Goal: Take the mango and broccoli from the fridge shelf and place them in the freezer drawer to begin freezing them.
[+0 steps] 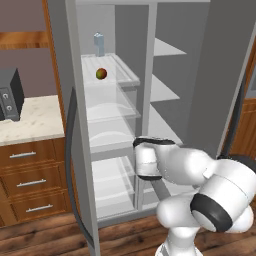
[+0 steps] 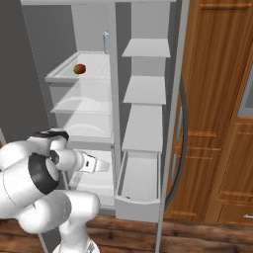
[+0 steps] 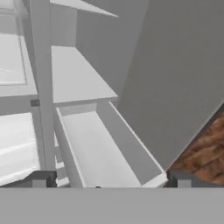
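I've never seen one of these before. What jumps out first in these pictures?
The big white robot arm fills the foreground before a wide-open fridge. Up on the pale ribbed fridge shelf sits a lone red-and-green mango, the one spot of colour among grey and white. Low on the right, the grey freezer drawer stands pulled out, with the gripper open just above it.

The small red-orange mango (image 1: 101,74) lies on the ribbed white fridge shelf (image 1: 127,75); the wide light-grey freezer drawer (image 2: 140,184) stands pulled out, lower right.
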